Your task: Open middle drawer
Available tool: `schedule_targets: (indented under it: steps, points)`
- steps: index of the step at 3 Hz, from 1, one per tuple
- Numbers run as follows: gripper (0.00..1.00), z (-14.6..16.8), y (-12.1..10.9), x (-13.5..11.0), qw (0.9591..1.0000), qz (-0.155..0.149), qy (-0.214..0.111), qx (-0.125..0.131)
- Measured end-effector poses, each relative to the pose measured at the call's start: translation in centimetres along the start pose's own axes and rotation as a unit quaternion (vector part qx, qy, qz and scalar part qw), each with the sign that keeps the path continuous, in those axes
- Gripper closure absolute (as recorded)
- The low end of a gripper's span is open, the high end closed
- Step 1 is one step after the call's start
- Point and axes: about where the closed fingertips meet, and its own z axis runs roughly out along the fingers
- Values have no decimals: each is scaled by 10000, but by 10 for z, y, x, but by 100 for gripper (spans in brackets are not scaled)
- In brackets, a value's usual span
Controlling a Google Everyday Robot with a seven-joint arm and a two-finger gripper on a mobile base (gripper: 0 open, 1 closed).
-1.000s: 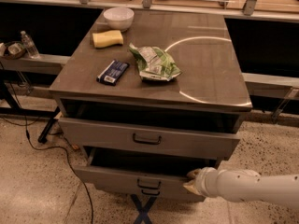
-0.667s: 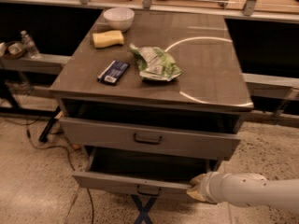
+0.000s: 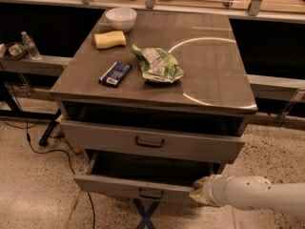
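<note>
The middle drawer (image 3: 114, 184) is a low, wide grey front with a small dark loop handle (image 3: 150, 193). It stands pulled out towards me from the grey cabinet, with its dark inside (image 3: 152, 168) showing. My gripper (image 3: 199, 193) is at the right end of the drawer front, touching its top edge. My white arm (image 3: 259, 202) comes in from the lower right.
Above it is a taller grey drawer front (image 3: 95, 137) with a bigger handle. On the cabinet top lie a white bowl (image 3: 121, 18), a yellow sponge (image 3: 110, 39), a blue packet (image 3: 115, 74) and a green bag (image 3: 157, 66). Cables (image 3: 38, 144) run over the floor at left.
The middle drawer has slid further out towards me. My gripper has moved with its right end, towards the camera.
</note>
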Motion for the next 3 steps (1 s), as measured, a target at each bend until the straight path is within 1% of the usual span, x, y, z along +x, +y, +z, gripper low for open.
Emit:
schedule_targets:
  steps: [1,2,3]
  points:
    - [28,0,0,-1,10000,-15,-14,-20]
    - [4,-2,-3,-6,9999,-141,-9,-44]
    - [2,-11,-14,-16,9995,-326,-22,7]
